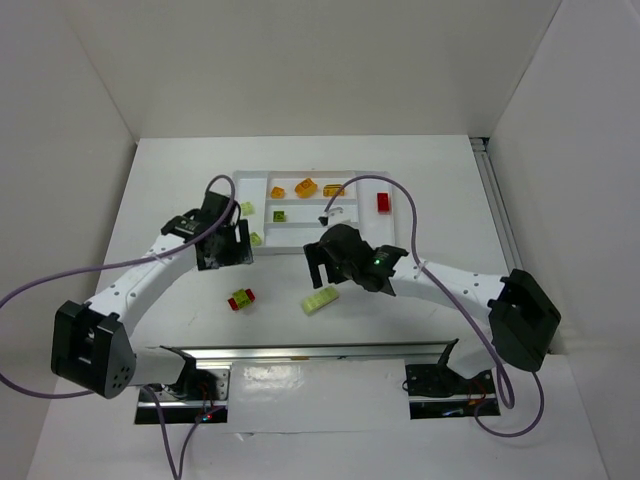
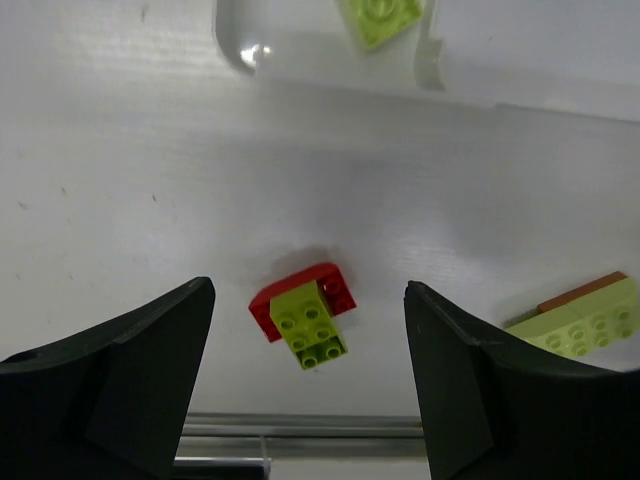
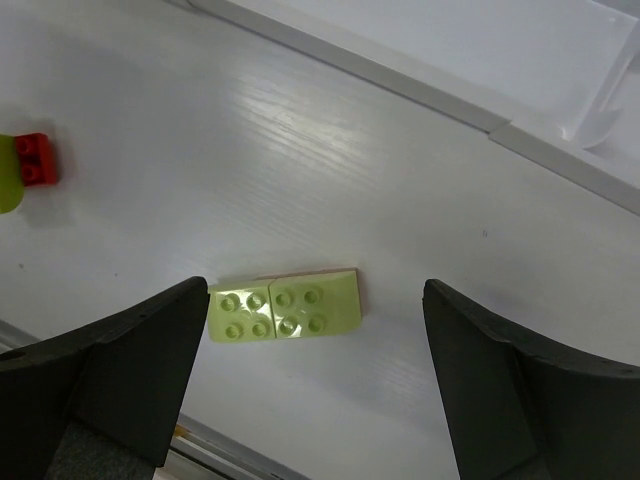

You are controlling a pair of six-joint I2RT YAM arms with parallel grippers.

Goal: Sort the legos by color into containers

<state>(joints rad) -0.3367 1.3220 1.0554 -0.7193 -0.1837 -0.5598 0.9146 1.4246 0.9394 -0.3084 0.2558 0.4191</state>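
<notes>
The white tray (image 1: pixel 236 180) lies at the back with several orange, green and red legos in its slots. A red brick with a green brick stacked on it (image 1: pixel 241 299) lies on the table; in the left wrist view it (image 2: pixel 305 318) sits ahead of and between the open fingers. My left gripper (image 1: pixel 225 252) (image 2: pixel 310 400) is open and empty above it, near the tray's front left corner. A light green double brick on an orange piece (image 1: pixel 320 300) (image 3: pixel 285 310) lies below my right gripper (image 1: pixel 325 268) (image 3: pixel 315 390), which is open and empty.
A loose green brick (image 1: pixel 257 238) lies by the tray's front edge. A small white piece (image 1: pixel 337 213) sits on my right gripper. A metal rail (image 1: pixel 310 352) runs along the near edge. Purple cables loop over both arms. The tray rim (image 3: pixel 560 150) also shows in the right wrist view.
</notes>
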